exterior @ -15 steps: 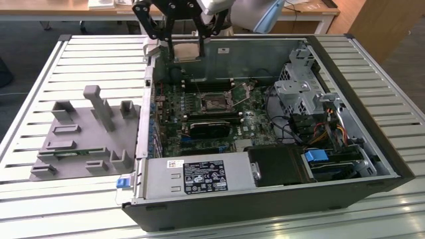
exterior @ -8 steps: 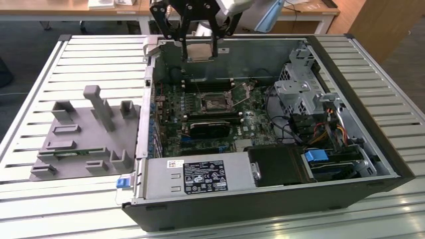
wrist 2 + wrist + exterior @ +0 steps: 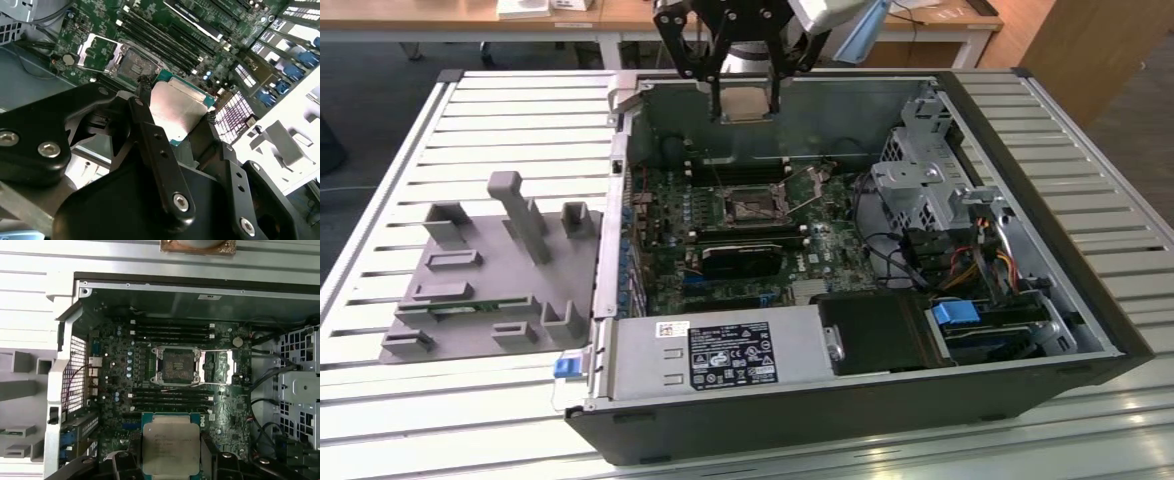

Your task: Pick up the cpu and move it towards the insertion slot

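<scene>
Up close in both wrist views, the gripper is pinching the cpu by two opposite edges, its black fingers pressing against the sides of the chip, whose pale metal top is facing the cameras. In the exterior view the gripper is hanging in the air above the open computer case, near the case's far wall, with the cpu gripped between its tips and clear of everything below. Beneath it, the green motherboard is lying flat inside the case, and the insertion slot is sitting on it with its silvery frame around a dark centre and its metal cover folded open to one side. Long black memory slots are running along both sides of the socket. Farther off, at the exterior view's left, a grey plastic tray with upright blocks is resting on the slatted table beside the case
</scene>
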`<state>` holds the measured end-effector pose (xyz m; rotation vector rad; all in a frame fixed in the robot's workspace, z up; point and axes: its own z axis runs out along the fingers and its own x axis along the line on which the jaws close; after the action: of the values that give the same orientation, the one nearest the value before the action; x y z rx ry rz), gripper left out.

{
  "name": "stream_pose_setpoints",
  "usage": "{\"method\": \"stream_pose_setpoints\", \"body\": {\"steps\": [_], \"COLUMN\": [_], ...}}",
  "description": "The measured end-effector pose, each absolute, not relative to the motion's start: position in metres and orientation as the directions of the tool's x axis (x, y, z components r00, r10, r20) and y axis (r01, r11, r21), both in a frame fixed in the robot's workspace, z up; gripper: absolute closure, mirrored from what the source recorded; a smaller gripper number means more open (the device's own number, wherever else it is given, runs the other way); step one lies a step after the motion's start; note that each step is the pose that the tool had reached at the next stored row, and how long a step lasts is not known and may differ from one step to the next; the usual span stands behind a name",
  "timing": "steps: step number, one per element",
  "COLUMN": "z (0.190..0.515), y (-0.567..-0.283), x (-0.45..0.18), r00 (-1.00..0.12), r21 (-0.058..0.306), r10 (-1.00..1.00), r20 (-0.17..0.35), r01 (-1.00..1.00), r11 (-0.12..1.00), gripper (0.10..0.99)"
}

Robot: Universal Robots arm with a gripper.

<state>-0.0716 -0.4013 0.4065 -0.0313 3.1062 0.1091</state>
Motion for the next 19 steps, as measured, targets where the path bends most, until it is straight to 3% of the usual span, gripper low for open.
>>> {"method": "stream_pose_setpoints", "body": {"steps": [19], "z": [0.386], "y": [-0.37], "x": [-0.039], "r00": [-1.0], "r21": [0.07], "r10": [-0.019], "r20": [-0.01], "r01": [-0.02], "r11": [0.997], "gripper": [0.545]}}
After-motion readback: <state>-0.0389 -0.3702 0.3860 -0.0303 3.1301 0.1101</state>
